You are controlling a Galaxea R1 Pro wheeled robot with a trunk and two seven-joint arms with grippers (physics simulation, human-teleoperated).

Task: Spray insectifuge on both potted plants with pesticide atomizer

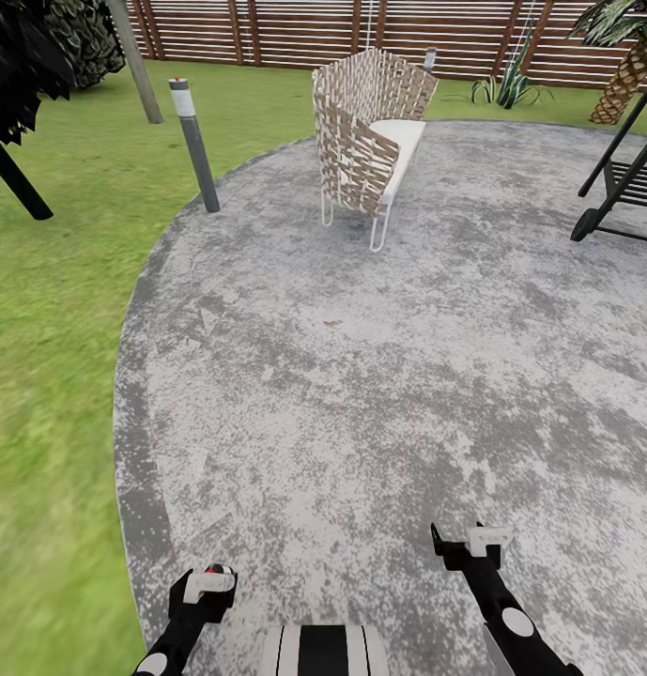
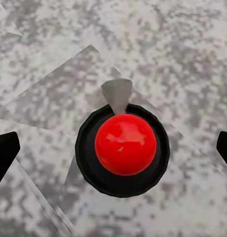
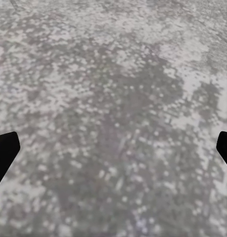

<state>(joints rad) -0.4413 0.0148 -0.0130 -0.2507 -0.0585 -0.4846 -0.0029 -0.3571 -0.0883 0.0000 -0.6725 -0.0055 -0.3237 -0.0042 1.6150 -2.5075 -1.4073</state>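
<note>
The pesticide atomizer (image 2: 125,144) is seen end-on in the left wrist view: a red ball on a round black body with a pale nozzle, centred between the fingers. In the head view its red and black top (image 1: 219,569) sits at the tip of my left gripper (image 1: 206,577). The left gripper's jaws are open, with both dark fingertips (image 2: 4,153) far out at the sides and apart from the bottle. My right gripper (image 1: 469,542) hangs open over bare mottled-grey patio (image 3: 113,98). The two potted plants are out of view.
A woven chair (image 1: 370,131) stands at the patio's far side, with a grey bollard lamp (image 1: 193,141) at its left edge. A black frame (image 1: 623,178) is at the right. Lawn (image 1: 51,329) runs along the left. The slat fence (image 1: 295,28), a spiky plant (image 1: 511,89) and a palm (image 1: 628,75) lie behind.
</note>
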